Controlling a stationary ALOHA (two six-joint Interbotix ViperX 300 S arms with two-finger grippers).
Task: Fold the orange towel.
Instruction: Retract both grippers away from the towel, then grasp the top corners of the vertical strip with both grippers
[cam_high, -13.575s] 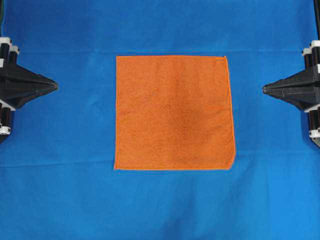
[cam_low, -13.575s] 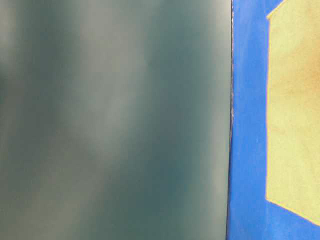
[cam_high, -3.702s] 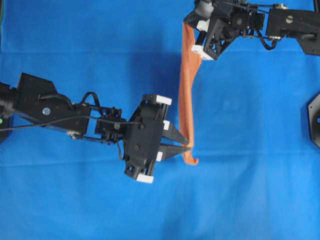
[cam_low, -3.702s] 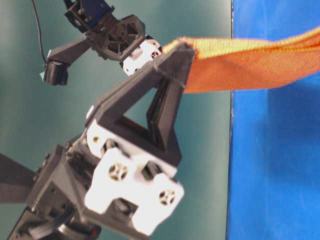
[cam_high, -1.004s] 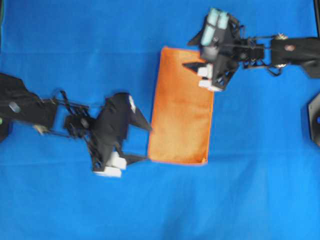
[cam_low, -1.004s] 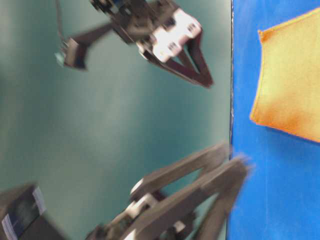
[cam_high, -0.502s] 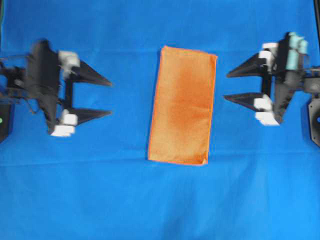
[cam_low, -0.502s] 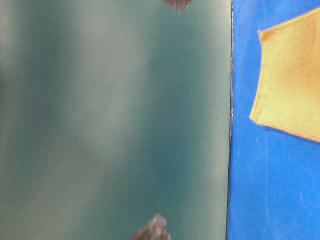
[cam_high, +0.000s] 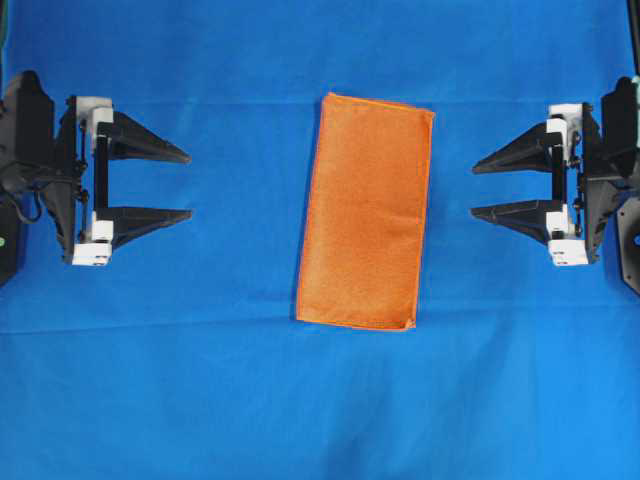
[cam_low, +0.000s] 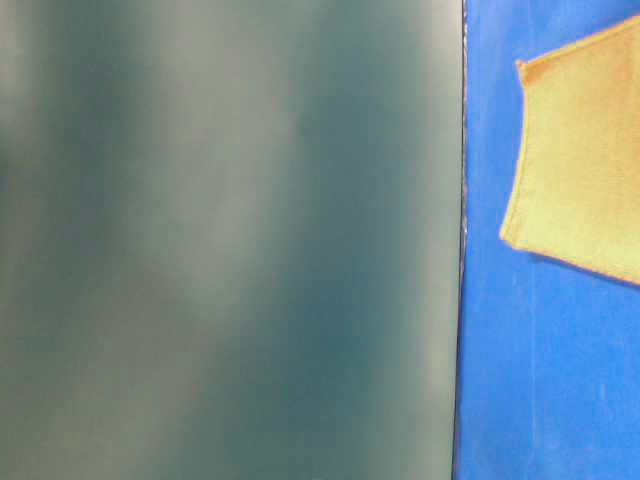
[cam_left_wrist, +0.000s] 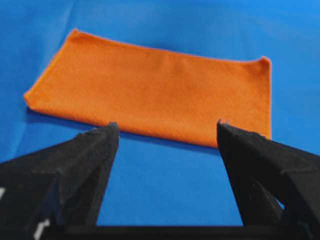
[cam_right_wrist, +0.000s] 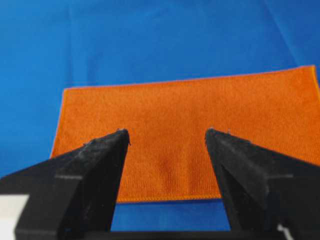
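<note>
Orange towel (cam_high: 365, 211) folded into tall narrow rectangle, flat on blue cloth (cam_high: 320, 400), centre of overhead frame. Left gripper (cam_high: 190, 185) at left edge, spread wide, empty, well apart from towel; right gripper (cam_high: 472, 189) at right edge, likewise spread, empty.
Table-level: towel corner upper right; no grippers visible.
Left wrist: towel beyond splayed tips, upper half.
Right wrist: towel across centre, behind tips.

One orange towel (cam_high: 365, 212), one blue cloth (cam_high: 300, 400), two grippers.

left claw (cam_high: 190, 185): agape, empty | right claw (cam_high: 472, 190): agape, empty, facing inward
</note>
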